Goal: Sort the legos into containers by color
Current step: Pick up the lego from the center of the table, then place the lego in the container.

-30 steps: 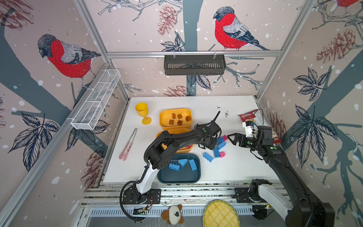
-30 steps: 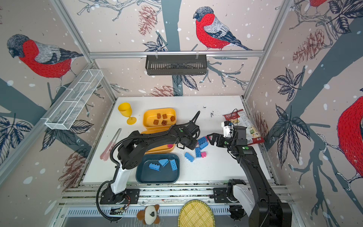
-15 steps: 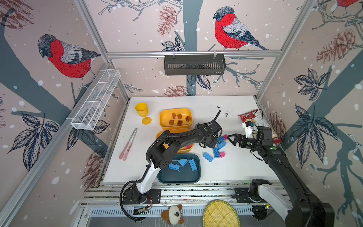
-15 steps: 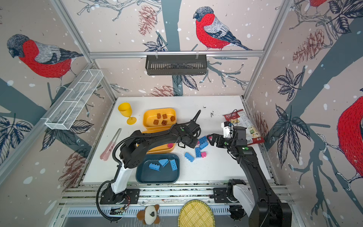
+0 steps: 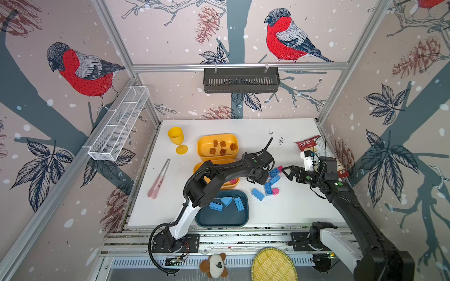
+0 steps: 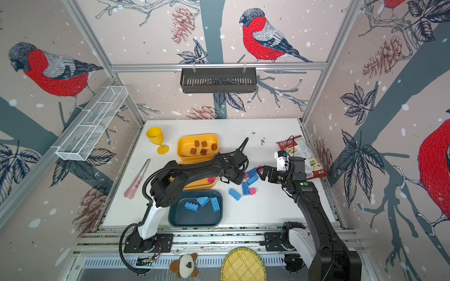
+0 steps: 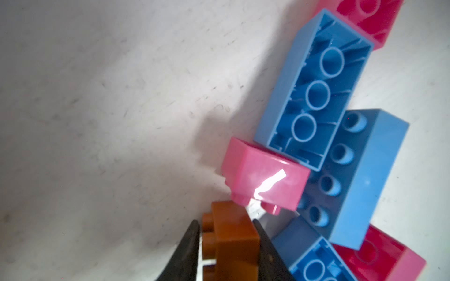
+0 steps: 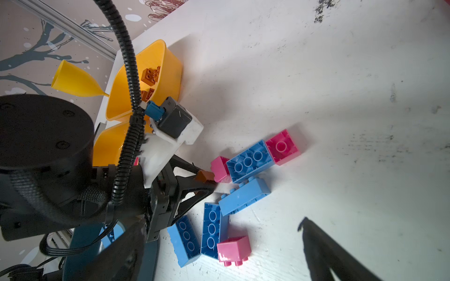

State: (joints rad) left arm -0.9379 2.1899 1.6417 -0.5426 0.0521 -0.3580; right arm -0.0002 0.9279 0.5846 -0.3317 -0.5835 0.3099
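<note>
Left hand: left hand (image 7: 225, 225) is still part open around a small brown lego (image 7: 233, 245), one finger on each side of it, right at the edge of the loose pile.
Neighbour: a pink lego (image 7: 265, 180) tipped on its side sits just past the brown one. Touching or only nearly, I can't tell. It's up against an upside-down blue lego (image 7: 314, 92).
Right hand: right hand (image 6: 262, 173) has its jaws spread wide with nothing between them, hanging on the other side of the pile from the left one.
Loose pile: four blue bricks and three pink ones (image 5: 269, 188), bunched on the white desk (image 5: 280, 214) between the two hands.
Far yellow tray: this one (image 5: 202, 148) has five brown legos (image 5: 222, 147) lying in it.
Near yellow tray: mostly hidden (image 6: 202, 187) under the left arm (image 5: 219, 170), but one pink brick (image 6: 210, 180) shows inside.
Teal tray: nearest the front edge (image 5: 219, 220), with two blue bricks and a blue wedge (image 5: 226, 200) in it.
</note>
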